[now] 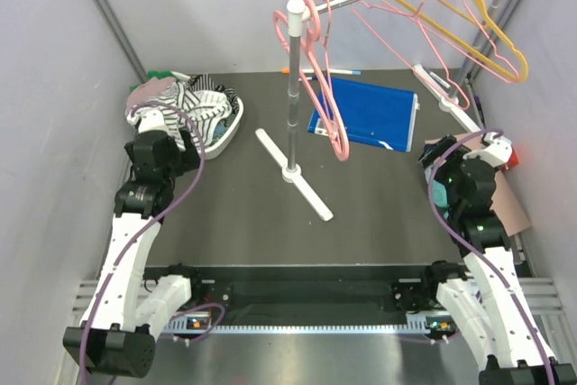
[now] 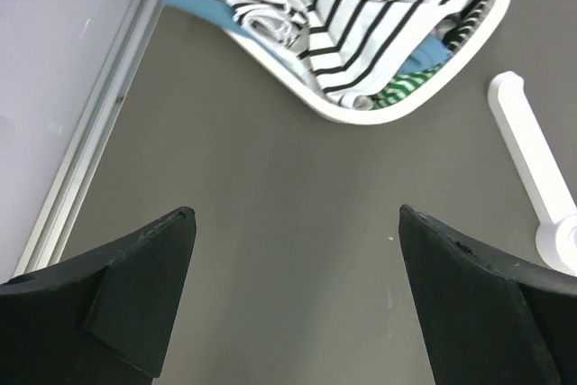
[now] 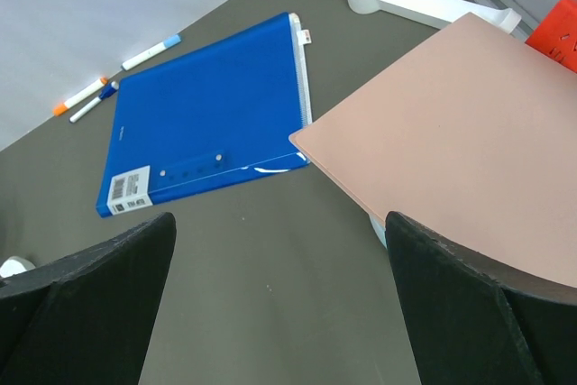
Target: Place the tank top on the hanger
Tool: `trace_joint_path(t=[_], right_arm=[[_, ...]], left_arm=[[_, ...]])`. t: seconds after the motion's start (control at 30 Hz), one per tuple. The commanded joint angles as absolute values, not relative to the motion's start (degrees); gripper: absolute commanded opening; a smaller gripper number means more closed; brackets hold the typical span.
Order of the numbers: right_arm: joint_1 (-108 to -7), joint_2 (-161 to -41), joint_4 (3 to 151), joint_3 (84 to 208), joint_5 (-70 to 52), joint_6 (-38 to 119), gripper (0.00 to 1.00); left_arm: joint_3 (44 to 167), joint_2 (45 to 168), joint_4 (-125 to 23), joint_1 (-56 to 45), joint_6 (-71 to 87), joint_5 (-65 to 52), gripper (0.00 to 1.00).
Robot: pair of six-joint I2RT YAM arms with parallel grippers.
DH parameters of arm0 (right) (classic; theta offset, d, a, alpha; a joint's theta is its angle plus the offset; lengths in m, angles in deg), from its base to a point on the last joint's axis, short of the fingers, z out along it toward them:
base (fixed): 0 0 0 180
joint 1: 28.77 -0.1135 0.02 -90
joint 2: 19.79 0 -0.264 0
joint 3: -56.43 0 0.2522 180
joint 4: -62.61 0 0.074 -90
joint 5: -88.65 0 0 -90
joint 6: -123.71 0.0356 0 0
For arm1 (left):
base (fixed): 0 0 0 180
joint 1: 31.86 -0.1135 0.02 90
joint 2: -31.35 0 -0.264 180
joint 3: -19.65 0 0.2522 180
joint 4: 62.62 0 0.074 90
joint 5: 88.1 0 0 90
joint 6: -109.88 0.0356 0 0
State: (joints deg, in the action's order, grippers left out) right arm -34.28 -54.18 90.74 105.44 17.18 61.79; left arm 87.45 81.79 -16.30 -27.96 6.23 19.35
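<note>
While both arms hang low over the dark counter [image 1: 234,223], the items stand as listed:

Tank top [image 2: 361,15]: white with black stripes, crumpled in the basket among other cloth, some of it blue and some green-striped; well apart from the rail.
Basket [image 2: 473,47]: white, shallow, at the far left of the counter, just ahead of the left arm.
Hanger [image 1: 371,24]: thin pink wire, hooked on the rail towards its right half, bare.
Rail stand [image 1: 291,87]: upright pole on a white cross foot, mid-counter, with a metal rail running up to the right.
Chunky pink hangers [image 1: 317,69]: hung at the left end of the rail, beside the pole.
Yellow hanger [image 1: 482,38]: at the right end of the rail.
Blue folder [image 3: 207,132]: flat on the counter behind the pole.
Markers [image 3: 86,96]: lying beyond the folder.
Tan board [image 3: 469,132]: flat, under the right arm.
Left gripper [image 2: 296,214]: jaws wide, holding nothing, short of the basket.
Right gripper [image 3: 279,218]: jaws wide, holding nothing, above the corner of the board.
</note>
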Motion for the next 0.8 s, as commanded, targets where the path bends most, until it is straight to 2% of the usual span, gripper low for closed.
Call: trace_joint_path(t=[0.0,0.23,0.37,0.53,0.77], right_arm=[[-34.57,-54.24,87.27,106.67,16.85,61.31,1.0],[-34.65,-53.11,89.73,106.76,17.37,61.57,1.0],[-34.57,-51.17,91.05,105.79,18.16,62.19,1.0],[-34.57,-49.94,91.67,105.09,18.52,63.07,1.0],[-34.57,-50.73,93.33,106.05,17.9,62.72,1.0]], left_arm=[[90.52,84.78,-23.53,-27.99,10.74,15.43,0.99],[103.79,104.26,-26.71,-29.48,9.87,17.02,0.99],[113.72,114.83,-28.19,-30.63,8.45,13.0,0.98],[124.27,127.65,-26.54,-30.81,7.58,10.95,0.9],[131.92,137.69,-25.21,-31.42,7.4,18.33,0.78]])
